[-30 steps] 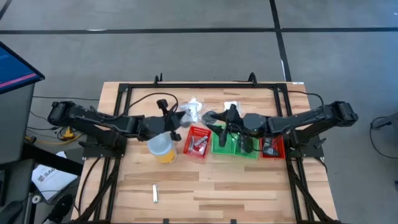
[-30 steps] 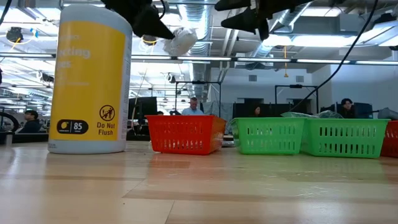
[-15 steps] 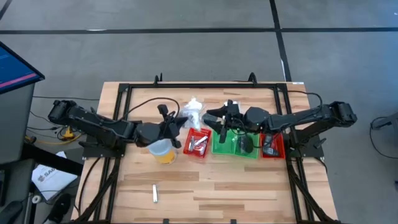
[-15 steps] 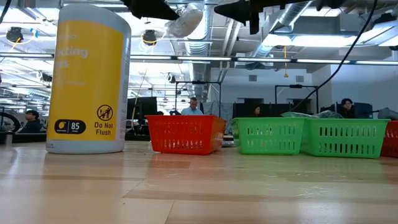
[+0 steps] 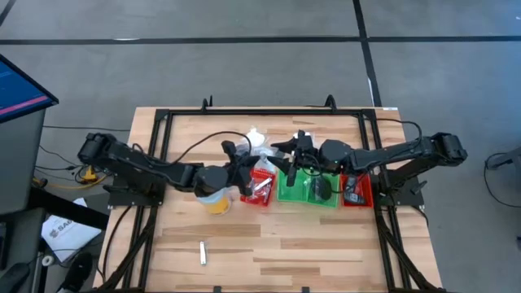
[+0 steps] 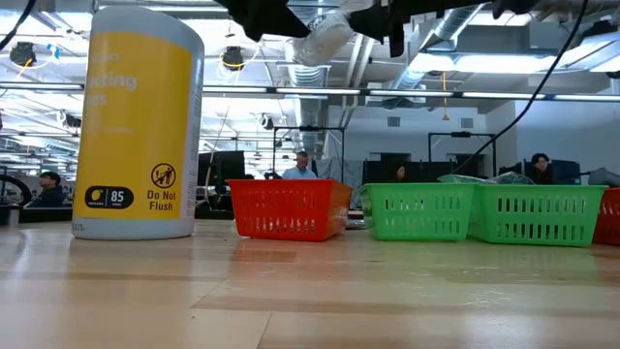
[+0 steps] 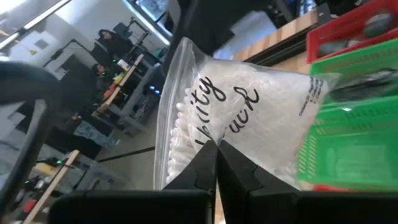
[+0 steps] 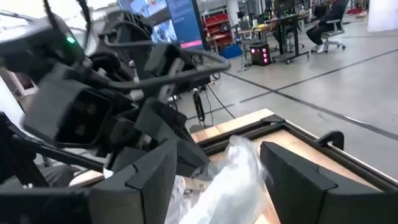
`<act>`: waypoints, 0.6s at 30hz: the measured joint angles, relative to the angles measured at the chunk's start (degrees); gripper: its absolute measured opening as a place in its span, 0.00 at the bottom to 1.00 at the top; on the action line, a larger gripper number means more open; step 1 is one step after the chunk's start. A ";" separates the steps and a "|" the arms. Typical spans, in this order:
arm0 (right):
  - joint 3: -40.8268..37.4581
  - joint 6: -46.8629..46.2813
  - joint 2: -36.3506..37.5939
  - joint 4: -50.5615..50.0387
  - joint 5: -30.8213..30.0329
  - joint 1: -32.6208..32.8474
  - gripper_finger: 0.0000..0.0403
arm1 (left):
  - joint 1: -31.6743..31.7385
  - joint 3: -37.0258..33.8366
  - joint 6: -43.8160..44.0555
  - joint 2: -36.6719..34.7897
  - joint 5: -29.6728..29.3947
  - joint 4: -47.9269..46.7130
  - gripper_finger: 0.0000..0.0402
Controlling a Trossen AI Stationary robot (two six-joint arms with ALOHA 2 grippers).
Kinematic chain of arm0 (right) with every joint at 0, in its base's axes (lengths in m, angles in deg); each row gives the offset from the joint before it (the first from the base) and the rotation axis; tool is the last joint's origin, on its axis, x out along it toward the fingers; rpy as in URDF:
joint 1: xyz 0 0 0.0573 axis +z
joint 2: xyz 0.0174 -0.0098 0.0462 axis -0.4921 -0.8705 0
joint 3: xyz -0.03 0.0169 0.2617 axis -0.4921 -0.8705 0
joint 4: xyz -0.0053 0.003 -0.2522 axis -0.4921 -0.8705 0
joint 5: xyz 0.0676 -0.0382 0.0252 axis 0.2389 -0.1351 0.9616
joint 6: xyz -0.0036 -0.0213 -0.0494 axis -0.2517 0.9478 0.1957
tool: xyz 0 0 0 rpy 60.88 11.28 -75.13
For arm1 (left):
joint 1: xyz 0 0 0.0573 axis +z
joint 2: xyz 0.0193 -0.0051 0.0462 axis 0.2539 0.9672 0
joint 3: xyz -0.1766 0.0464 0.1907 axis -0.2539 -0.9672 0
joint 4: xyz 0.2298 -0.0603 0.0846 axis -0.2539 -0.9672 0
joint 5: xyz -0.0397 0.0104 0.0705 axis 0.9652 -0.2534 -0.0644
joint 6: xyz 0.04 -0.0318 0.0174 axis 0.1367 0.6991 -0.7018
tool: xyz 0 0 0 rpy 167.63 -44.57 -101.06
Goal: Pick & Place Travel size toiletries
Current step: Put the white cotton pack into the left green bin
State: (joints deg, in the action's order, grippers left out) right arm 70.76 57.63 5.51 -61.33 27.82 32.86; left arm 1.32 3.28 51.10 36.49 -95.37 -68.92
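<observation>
High view places the left gripper (image 5: 244,163) over the table's middle, just above the near-left red bin (image 5: 259,185), with its fingers clenched on a clear packet of white cotton swabs (image 5: 262,159) that hangs in the air. Left wrist view confirms the grasp: the two dark fingers (image 7: 202,168) meet on the packet's (image 7: 242,118) lower edge, and script lettering runs across its clear film. Low view shows the same packet (image 6: 325,37) held high above the bins, near the top of the frame.

The right gripper (image 5: 286,155) hovers close by, just across from the left gripper and above the green bins (image 5: 308,189). Its jaws are about half open, with the packet's plastic between them. Right wrist view looks between the two spread fingers (image 8: 295,177) at the packet (image 8: 227,177) and the left arm behind it.

On the wooden table (image 5: 269,244) a yellow canister with a white lid (image 5: 215,194) stands under the left arm, just beside the red bin, which holds silvery items. A second red bin (image 5: 356,192) sits to the right of the green ones with a dark item inside. A short silvery-white tube (image 5: 202,253) lies alone near the front edge, well apart from the bins. People sit at desks in the room beyond the table.
</observation>
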 joint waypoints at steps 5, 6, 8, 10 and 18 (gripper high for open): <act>0.00 0.00 0.00 -0.66 0.00 -0.02 0.49 | -0.08 0.98 -1.36 0.88 -0.98 0.22 0.00; 0.00 0.00 0.00 -0.68 0.00 -0.02 0.47 | -0.10 1.00 -1.25 0.88 -0.98 0.22 0.00; 0.00 0.00 0.00 -0.72 0.00 -0.02 0.42 | -0.12 1.00 -1.10 0.88 -0.98 0.22 0.00; 0.00 0.02 0.00 -0.74 0.00 -0.04 0.34 | -0.13 1.00 -1.10 0.88 -0.98 0.39 0.00; 0.00 3.18 0.00 -0.90 0.07 -0.04 0.03 | -0.40 1.00 -1.08 0.87 -0.96 0.55 0.00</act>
State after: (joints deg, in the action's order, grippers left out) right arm 70.76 60.81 5.51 -62.23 27.89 32.81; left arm 0.91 4.27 50.02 37.36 -96.33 -68.37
